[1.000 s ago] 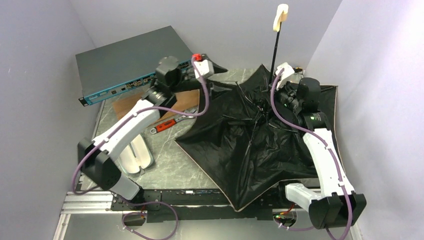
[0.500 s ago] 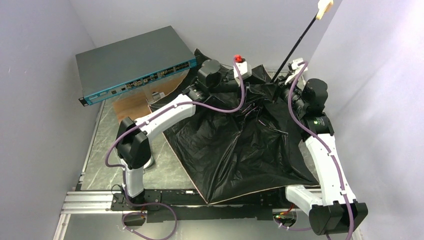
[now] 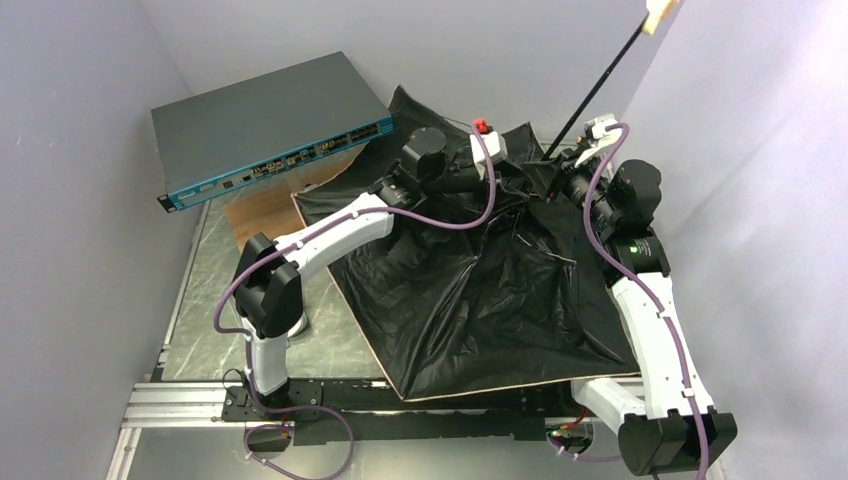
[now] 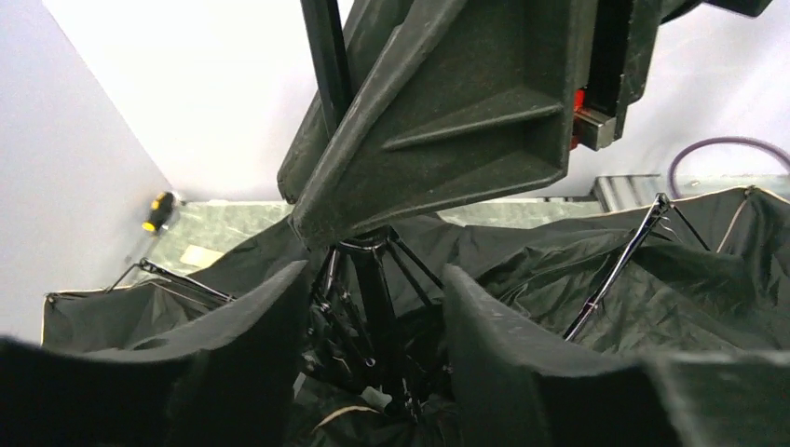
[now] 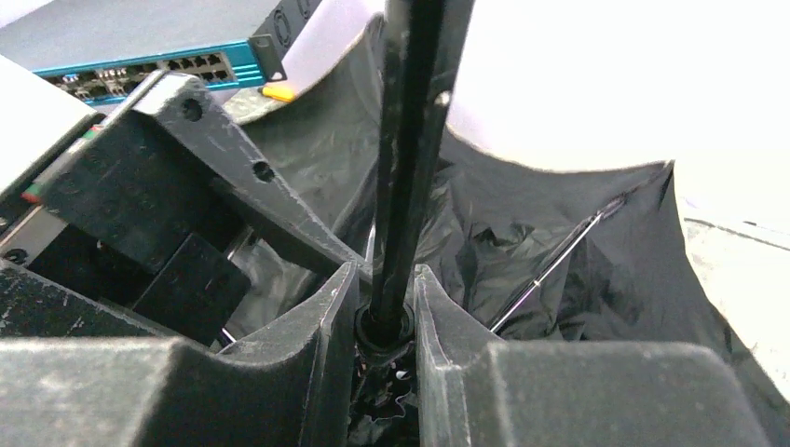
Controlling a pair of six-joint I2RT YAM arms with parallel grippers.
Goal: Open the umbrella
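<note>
The umbrella lies spread on the table with its black lining up and a tan edge along the front. Its thin black shaft leans up to the right, ending in the cream handle. My right gripper is shut on the shaft at its base ring, which the right wrist view shows between the jaws. My left gripper is open. In the left wrist view its fingers stand either side of the shaft and rib hub without touching them.
A grey network switch with a teal front sits raised at the back left, with brown cardboard under it. The right wall is close to the right arm. A small yellow object lies beyond the canopy.
My left arm swung right, from the canopy's left corner to the hub. The shaft tipped from upright to leaning right and the handle rose. The canopy shifted left and spread.
</note>
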